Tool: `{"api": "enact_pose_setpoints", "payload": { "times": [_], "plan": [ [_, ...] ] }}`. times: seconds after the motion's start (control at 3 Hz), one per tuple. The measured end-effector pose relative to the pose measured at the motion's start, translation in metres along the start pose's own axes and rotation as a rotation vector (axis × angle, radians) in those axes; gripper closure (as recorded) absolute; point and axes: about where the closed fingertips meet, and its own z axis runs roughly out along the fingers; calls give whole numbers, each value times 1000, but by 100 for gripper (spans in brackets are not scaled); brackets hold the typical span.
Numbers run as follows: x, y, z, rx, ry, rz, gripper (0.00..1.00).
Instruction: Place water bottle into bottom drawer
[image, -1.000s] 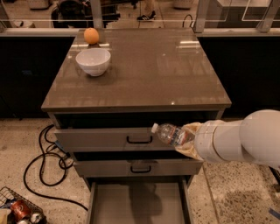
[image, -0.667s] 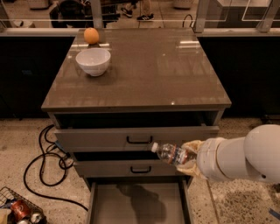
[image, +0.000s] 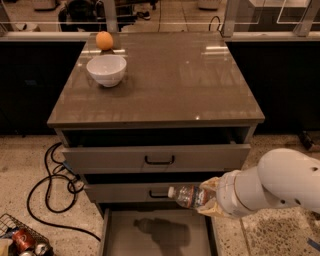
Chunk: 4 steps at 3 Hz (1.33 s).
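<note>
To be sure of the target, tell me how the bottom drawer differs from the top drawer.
The bottom drawer is pulled far out, floor showing; the top drawer is open only slightly. The top drawer's black handle shows; the bottom drawer's front is out of view. Both are grey-beige. The gripper holds the bottle above the bottom drawer.

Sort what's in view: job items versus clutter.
Job: small clear plastic water bottle; open grey-beige bottom drawer; gripper above that drawer, gripping the bottle.
Lying about: white bowl and orange on the cabinet top; black cable and basket of cans on the floor.
</note>
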Motion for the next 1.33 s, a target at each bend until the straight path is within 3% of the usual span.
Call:
{"api": "enact_pose_setpoints", "payload": {
  "times": [0.33, 0.67, 1.0, 1.33],
  "plan": [
    [23, -16, 42, -51, -21, -29, 100],
    [48, -18, 81, -85, -81, -35, 100],
    [73, -2, 104, -113, -135, -34, 100],
    [73, -3, 112, -126, -139, -32, 100]
  ]
}}
